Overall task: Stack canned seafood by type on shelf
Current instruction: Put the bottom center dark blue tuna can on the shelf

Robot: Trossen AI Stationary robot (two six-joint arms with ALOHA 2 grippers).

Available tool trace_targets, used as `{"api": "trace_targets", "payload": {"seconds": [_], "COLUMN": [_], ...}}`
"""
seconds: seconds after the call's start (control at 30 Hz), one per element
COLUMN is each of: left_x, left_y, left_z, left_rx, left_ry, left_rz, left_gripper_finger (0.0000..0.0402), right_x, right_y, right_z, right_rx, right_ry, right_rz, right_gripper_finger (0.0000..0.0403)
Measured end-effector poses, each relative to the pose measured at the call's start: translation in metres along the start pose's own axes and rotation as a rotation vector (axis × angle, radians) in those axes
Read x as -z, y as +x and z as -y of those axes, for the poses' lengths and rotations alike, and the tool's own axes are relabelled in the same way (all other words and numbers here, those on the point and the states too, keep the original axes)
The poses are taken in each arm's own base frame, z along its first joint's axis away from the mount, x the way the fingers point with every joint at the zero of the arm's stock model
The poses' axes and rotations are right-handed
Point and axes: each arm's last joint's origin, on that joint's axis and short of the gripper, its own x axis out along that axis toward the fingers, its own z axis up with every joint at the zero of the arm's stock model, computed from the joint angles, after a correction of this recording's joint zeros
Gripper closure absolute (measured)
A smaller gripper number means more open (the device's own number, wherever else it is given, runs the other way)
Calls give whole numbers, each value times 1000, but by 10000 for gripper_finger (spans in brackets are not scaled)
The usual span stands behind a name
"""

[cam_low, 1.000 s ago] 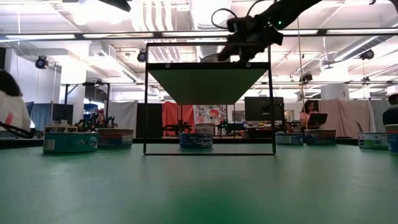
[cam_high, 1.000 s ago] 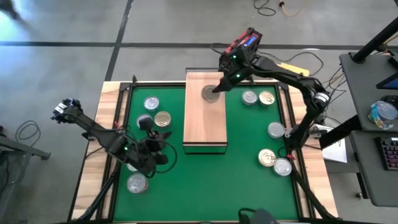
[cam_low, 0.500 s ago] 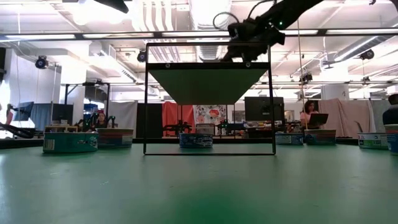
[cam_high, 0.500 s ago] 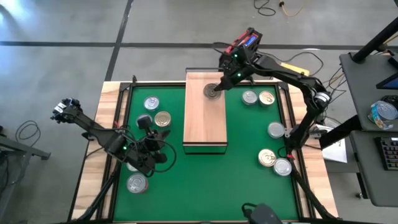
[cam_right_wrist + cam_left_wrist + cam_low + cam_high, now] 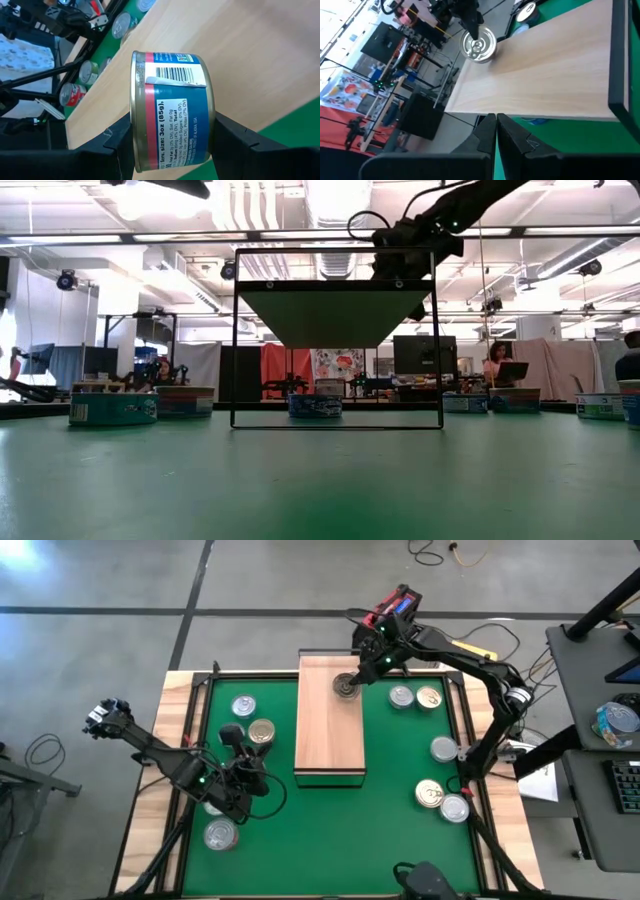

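Right gripper (image 5: 349,686) is at work near the top centre of the high view, its two dark fingers (image 5: 125,142) pinching a silver-lidded tin (image 5: 172,112) by its lid and base, so the blue and red label with its barcode faces the wrist camera. Holding it by top and bottom keeps the flat can level, which looks like the point of this grip as it goes onto the shelf (image 5: 330,745), the light-wood board running down the middle of the green mat (image 5: 390,800). The tin sits at the board's far end, in the upper part of the frame; whether it rests on the wood or hangs just above it I cannot tell. Starting at that end would leave the nearer part of the board free for further stacks. Other tins lie in loose clusters, some left of the shelf, some right of it. Left gripper (image 5: 243,755) waits at lower left beside a gold-lidded tin (image 5: 262,731), fingers pressed together and holding nothing.
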Motion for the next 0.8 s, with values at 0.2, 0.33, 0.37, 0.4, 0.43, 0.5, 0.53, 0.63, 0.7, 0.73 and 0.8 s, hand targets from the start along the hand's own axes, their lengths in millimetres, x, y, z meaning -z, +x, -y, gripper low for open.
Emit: {"api": "trace_targets", "payload": {"seconds": [0.2, 0.33, 0.37, 0.4, 0.43, 0.5, 0.53, 0.63, 0.7, 0.73, 0.8], "left_x": [1, 1, 1, 1, 1, 1, 1, 1, 1, 1, 1], "left_y": [8, 14, 15, 15, 15, 15, 15, 15, 15, 15, 15], "left_z": [2, 0, 0, -1, -1, -1, -1, 0, -1, -1, -1], "left_rx": [189, 218, 215, 214, 214, 215, 215, 215, 215, 215, 215], "left_ry": [54, 71, 73, 76, 79, 83, 83, 83, 83, 82, 80], "left_rz": [-64, -84, -86, -87, -87, -86, -86, -86, -86, -86, -86], "left_gripper_finger": [402, 401, 401, 401, 401, 401, 401, 401, 401, 401, 402], "right_x": [2, 1, 1, 1, 0, 0, 0, 0, 0, 0, 1], "right_y": [3, 3, 3, 3, 3, 3, 3, 3, 3, 3, 4], "right_z": [3, 3, 3, 3, 3, 3, 3, 3, 3, 4, 5], "right_rx": [1, 9, 10, 11, 13, 19, 22, 29, 32, 45, 52], "right_ry": [-11, -10, -4, -3, 1, 23, 32, 47, 57, 63, 75], "right_rz": [0, 16, 18, 19, 19, 23, 24, 28, 28, 28, 21], "right_gripper_finger": [216, 216, 216, 216, 216, 216, 216, 216, 195, 177, 144]}}
